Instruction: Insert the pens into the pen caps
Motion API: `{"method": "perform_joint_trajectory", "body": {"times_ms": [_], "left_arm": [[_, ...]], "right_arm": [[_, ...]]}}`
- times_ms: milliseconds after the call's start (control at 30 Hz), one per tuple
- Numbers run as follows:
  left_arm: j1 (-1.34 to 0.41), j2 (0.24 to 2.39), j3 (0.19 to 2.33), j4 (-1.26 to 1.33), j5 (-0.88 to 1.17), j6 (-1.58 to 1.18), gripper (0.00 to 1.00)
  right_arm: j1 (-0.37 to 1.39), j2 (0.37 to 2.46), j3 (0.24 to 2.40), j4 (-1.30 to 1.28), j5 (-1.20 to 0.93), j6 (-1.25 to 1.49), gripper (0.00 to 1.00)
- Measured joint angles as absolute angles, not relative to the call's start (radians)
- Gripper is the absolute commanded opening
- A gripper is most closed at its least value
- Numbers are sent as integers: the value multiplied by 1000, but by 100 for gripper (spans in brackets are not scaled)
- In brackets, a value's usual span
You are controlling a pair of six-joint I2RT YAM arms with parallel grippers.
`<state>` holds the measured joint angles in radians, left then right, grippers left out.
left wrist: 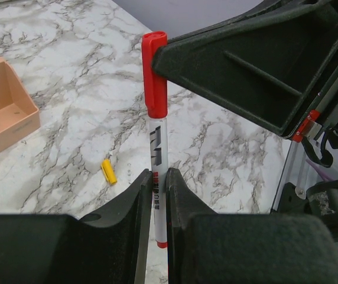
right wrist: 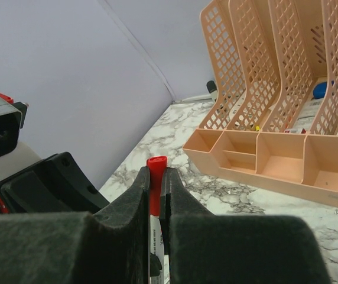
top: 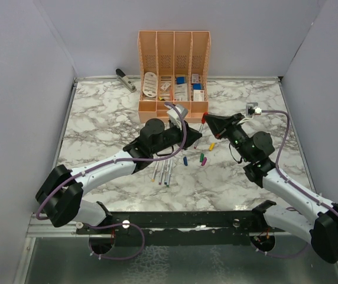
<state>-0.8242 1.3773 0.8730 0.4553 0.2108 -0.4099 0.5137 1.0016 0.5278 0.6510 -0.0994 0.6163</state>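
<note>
**Red cap and pen held between two grippers**

From the left: left gripper (left wrist: 159, 177), jaws clamped shut on the lower barrel of one pen (left wrist: 157, 139). Long axis crosswise to those jaws, up to the red cap (left wrist: 155, 77) over the far end. Further right: right gripper (right wrist: 156, 176), pinched closed across that cap, both arms equally near. Likely calls for a push along the barrel. Pen tip hidden inside the cap; depth impossible to tell. Below on the marble table (top: 98, 118), loose pens (top: 163, 171), then loose caps (top: 201, 158), tiny, hard to separate.
</note>
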Motion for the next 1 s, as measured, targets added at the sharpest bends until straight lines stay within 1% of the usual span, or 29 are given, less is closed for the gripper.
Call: {"method": "perform_joint_trajectory", "body": {"times_ms": [700, 1000], "left_arm": [[-825, 1396, 908, 423, 82, -297, 0], [-810, 1396, 908, 420, 72, -289, 0]], "right_arm": [[558, 1072, 606, 594, -62, 501, 1], [577, 1116, 646, 576, -35, 479, 1]]}}
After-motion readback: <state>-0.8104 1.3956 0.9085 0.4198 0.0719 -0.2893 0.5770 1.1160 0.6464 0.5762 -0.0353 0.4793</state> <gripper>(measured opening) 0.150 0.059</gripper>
